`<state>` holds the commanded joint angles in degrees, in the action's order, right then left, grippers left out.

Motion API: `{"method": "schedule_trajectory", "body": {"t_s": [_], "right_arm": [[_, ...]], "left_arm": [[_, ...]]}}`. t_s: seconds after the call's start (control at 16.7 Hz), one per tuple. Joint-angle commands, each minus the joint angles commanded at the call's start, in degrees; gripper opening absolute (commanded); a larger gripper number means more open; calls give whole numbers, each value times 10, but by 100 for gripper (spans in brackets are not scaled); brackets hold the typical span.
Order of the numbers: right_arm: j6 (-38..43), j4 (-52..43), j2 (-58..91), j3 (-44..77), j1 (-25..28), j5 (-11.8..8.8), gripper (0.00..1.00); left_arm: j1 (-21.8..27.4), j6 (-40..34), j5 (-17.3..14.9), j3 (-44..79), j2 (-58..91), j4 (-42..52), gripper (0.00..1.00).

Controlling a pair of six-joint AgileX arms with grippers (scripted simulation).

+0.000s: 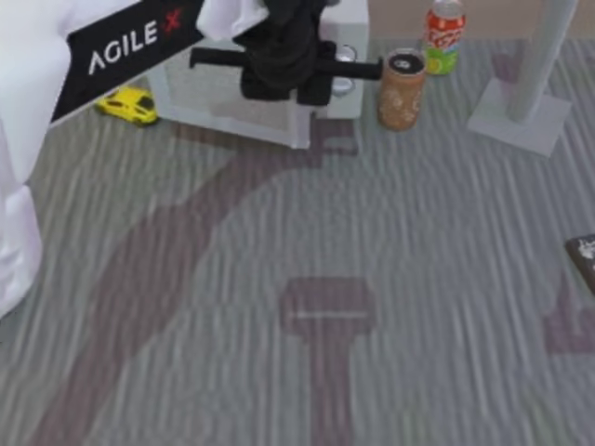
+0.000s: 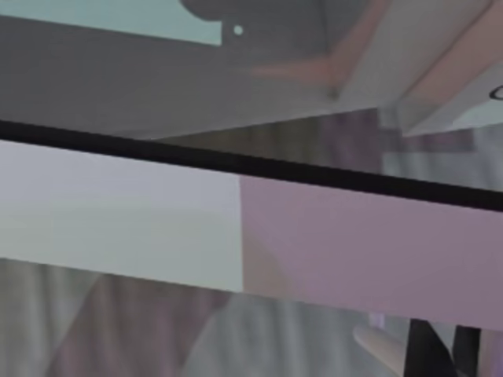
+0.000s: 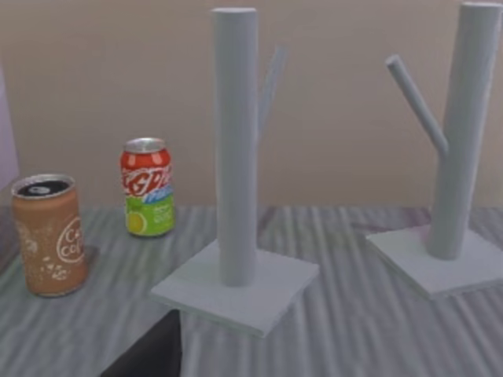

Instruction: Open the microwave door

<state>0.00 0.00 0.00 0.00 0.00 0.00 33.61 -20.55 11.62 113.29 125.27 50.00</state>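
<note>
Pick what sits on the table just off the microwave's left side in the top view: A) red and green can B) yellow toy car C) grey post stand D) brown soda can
B: the yellow toy car lies by the left side of the microwave, while the brown can, the red and green can and the grey post stand all sit to its right.
</note>
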Motion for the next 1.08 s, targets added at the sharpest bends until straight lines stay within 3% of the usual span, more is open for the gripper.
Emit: {"method": "schedule_trajectory", "body": {"t_s": [1.08], "right_arm": [[0,0,0,0,0,0,100]], "left_arm": [[-2,9,-5,-15,-11,-9,0]]}}
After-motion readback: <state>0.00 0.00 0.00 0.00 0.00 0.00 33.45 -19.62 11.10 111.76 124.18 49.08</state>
